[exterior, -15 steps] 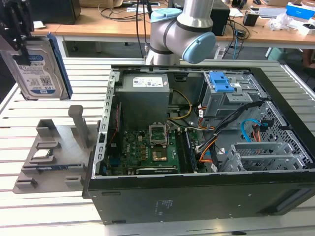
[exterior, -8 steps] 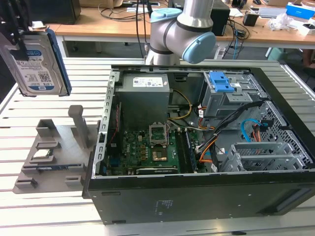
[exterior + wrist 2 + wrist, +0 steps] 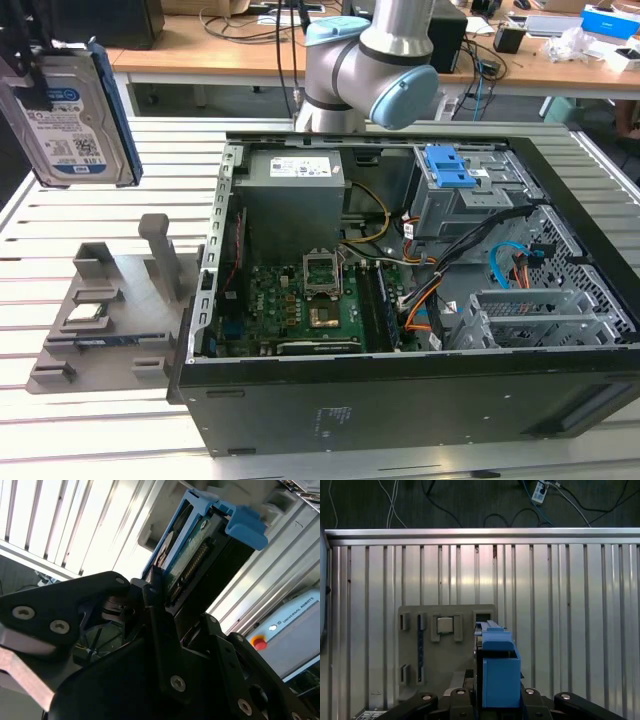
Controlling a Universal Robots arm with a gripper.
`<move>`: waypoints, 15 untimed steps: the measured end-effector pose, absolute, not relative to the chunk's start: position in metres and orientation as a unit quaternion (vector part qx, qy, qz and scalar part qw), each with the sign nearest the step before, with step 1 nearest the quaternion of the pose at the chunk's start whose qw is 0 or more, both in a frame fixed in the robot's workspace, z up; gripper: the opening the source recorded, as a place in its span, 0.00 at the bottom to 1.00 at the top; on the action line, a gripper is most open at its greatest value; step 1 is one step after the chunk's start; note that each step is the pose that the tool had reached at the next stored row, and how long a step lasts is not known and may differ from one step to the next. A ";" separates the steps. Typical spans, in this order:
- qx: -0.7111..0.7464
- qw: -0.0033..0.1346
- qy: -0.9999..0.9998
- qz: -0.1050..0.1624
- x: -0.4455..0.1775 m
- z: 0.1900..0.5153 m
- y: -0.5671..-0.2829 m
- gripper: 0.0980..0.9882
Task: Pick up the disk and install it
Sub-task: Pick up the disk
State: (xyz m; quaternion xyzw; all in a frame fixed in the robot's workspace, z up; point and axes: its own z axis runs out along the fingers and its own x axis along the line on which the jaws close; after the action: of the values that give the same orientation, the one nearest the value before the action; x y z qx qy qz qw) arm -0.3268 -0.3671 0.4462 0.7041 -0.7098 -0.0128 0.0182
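The disk (image 3: 70,115), a silver-grey drive with a white-and-blue label and a blue bracket, hangs upright in the air at the exterior view's upper left. It is above and clear of the grey holder (image 3: 110,310). My gripper (image 3: 22,50) is shut on its top end. In the second wrist view the black fingers (image 3: 150,592) clamp the disk (image 3: 192,555) from both sides. The first wrist view looks down past the blue bracket (image 3: 497,672) to the holder (image 3: 445,650) below.
The open computer case (image 3: 400,400) lies at the exterior view's right, with a grey drive cage and blue latch (image 3: 450,170) at its back. A small processor chip (image 3: 444,625) sits in the holder. The arm's base (image 3: 370,60) stands behind the case.
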 end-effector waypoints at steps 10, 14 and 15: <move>0.704 0.018 -0.710 -0.013 -0.327 0.467 -0.367 0.30; 0.704 0.018 -0.710 -0.013 -0.327 0.474 -0.367 0.30; 0.704 0.018 -0.710 -0.013 -0.327 0.475 -0.367 0.30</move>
State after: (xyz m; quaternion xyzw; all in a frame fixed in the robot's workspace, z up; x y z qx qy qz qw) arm -0.3267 -0.3670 0.4755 0.7041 -0.7098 -0.0128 0.0183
